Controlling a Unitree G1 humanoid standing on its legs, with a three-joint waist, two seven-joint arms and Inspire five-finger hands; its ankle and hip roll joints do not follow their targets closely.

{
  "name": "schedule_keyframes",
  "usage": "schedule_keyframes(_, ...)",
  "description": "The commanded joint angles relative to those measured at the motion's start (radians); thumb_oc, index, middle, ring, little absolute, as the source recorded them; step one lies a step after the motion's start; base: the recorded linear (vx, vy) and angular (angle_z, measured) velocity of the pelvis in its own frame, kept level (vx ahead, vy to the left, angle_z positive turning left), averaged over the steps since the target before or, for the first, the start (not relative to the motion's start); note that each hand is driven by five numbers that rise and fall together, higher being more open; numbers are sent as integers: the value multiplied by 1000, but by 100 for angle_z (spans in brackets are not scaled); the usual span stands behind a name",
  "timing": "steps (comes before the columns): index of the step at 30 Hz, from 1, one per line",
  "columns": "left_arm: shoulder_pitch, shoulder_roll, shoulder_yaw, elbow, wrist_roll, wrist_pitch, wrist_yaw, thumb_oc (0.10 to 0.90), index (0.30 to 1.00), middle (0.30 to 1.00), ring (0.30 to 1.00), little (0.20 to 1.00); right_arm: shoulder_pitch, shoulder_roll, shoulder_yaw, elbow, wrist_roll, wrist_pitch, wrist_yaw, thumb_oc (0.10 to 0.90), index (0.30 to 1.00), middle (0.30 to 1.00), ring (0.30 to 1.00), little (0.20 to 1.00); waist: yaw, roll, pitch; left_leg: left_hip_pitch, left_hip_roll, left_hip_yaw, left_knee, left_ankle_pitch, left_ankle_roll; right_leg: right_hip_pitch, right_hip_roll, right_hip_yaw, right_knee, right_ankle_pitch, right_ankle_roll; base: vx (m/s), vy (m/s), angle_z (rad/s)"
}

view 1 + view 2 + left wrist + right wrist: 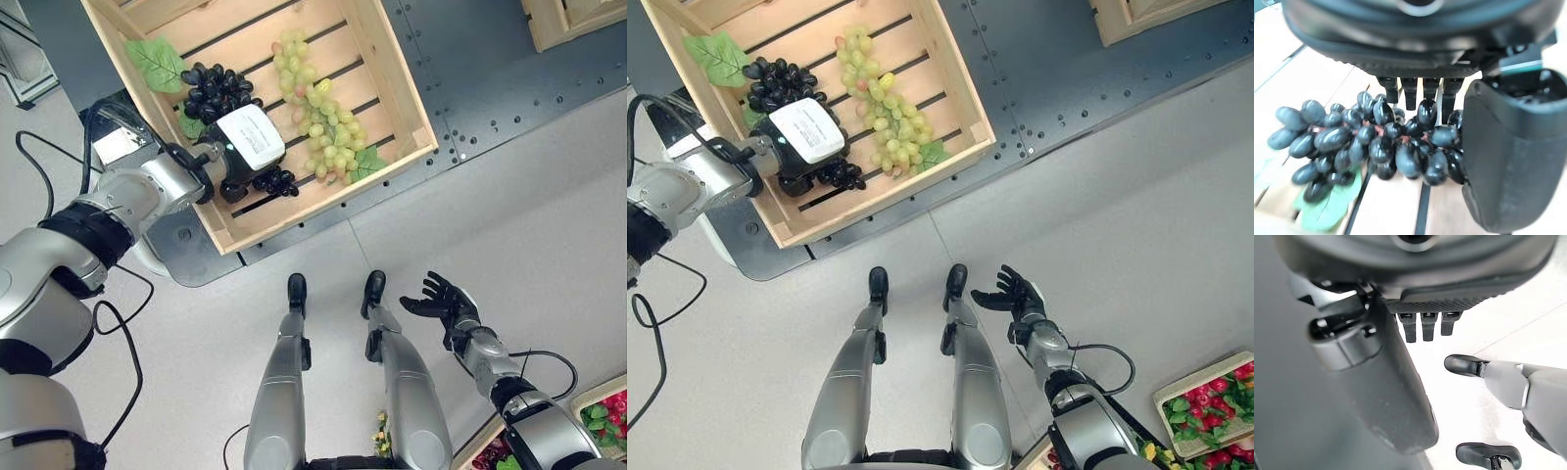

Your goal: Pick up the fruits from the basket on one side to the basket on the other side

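One black grape bunch (pixel 1376 144), lengthwise across slats (pixel 1312 83)

The middle of the black grape bunch (pixel 217 93) is covered by the left hand (pixel 247 147), whose fingertips show at the edge of the grapes. The wooden crate (pixel 397 93) is cut off at the top edge. A second crate (pixel 563 20) and a tray of red fruit (pixel 1215 401) are cropped at picture edges.
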Motion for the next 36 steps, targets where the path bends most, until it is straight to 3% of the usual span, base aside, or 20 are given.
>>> schedule_keyframes(1,-101,33,19,68,65,118,-68,800,900,900,900,900,30,-43,2,-34,71,-52,34,800,900,900,900,900,-7,-12,-9,-9,-19,75,34,-70,37,20,7,16,27,-13,32,-2,-1,9)
schedule_keyframes(7,-140,14,-11,72,79,107,-77,800,900,900,900,900,23,-38,-1,-43,105,-75,35,800,900,900,900,900,-16,-24,-9,-49,-14,77,27,-64,36,-23,10,12,26,-1,38,0,0,1)
schedule_keyframes(17,-155,2,-37,93,147,171,-192,800,900,900,900,900,19,-40,-9,-128,176,-154,57,800,900,900,900,900,-34,-40,-9,-109,-10,81,29,-57,34,-76,13,14,3,27,49,0,3,1)
schedule_keyframes(18,-154,3,-37,98,149,191,-219,715,773,773,773,773,19,-36,-9,-146,181,-161,51,800,900,900,900,900,-34,-40,-9,-113,-10,81,29,-58,34,-79,11,12,1,29,50,0,0,0)
schedule_keyframes(19,-155,4,-38,99,147,194,-225,480,420,420,420,420,19,-35,-8,-156,184,-162,48,800,900,900,900,900,-33,-39,-9,-115,-10,80,30,-58,34,-80,11,12,1,30,51,0,0,0)
schedule_keyframes(20,-156,4,-39,102,137,197,-229,400,300,300,300,300,18,-35,-11,-163,187,-161,49,800,900,900,900,900,-33,-40,-9,-115,-11,79,30,-58,34,-79,10,11,0,30,52,0,0,0)
schedule_keyframes(36,-132,19,-26,112,94,158,-154,400,300,300,300,300,30,-30,-26,-206,180,-154,28,800,900,900,900,900,-17,-18,-9,-58,-19,78,21,-70,43,-27,-4,1,-5,26,58,0,0,0)
